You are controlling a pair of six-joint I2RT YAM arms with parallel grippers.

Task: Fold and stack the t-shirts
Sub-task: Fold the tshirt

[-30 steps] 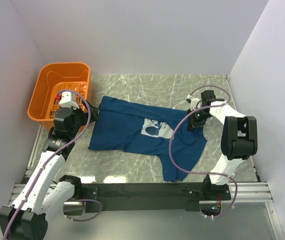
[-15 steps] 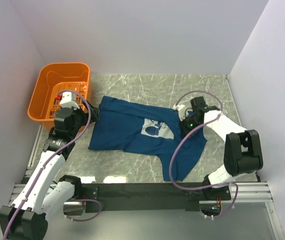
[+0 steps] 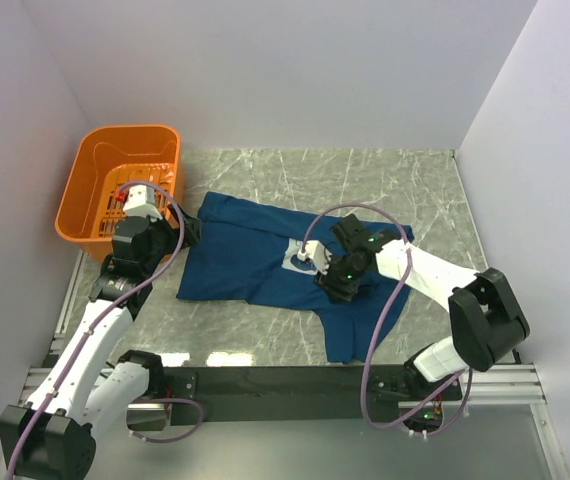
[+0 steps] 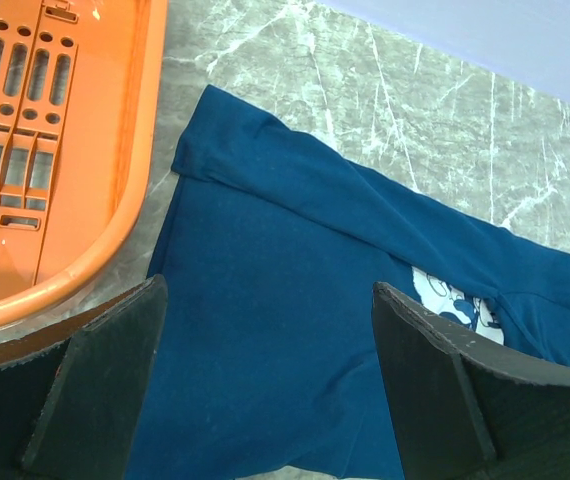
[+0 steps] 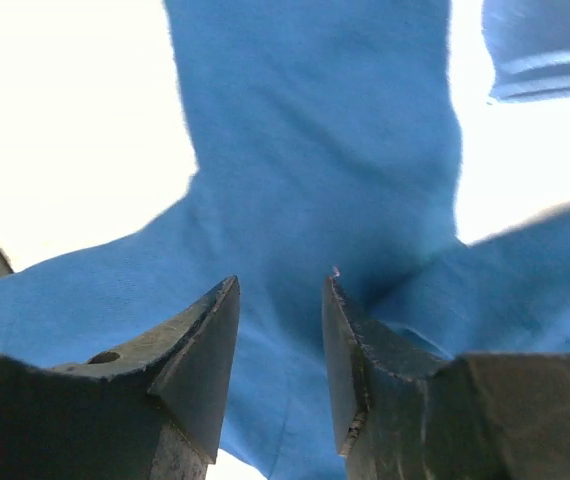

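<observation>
The navy t-shirt (image 3: 245,260) lies spread and rumpled on the marble table, and my right arm partly covers its white print (image 3: 295,258). My right gripper (image 3: 323,268) hangs low over the shirt's middle, beside the print. In the right wrist view its jaws (image 5: 281,280) stand a little apart, with blue cloth (image 5: 315,150) close beneath and nothing pinched. My left gripper (image 3: 187,232) hovers at the shirt's left edge. It is wide open (image 4: 267,288) above flat cloth (image 4: 295,230), with the print (image 4: 455,300) off to the right.
An orange plastic basket (image 3: 130,132) stands at the back left, its rim (image 4: 115,230) right beside the left gripper and the shirt's corner. White walls close in the table at the back and on both sides. Bare marble (image 3: 365,175) lies behind the shirt.
My right gripper swept left from the shirt's right edge to its middle, drawing that side of the cloth inward, and its jaws parted. The left arm stayed still.
</observation>
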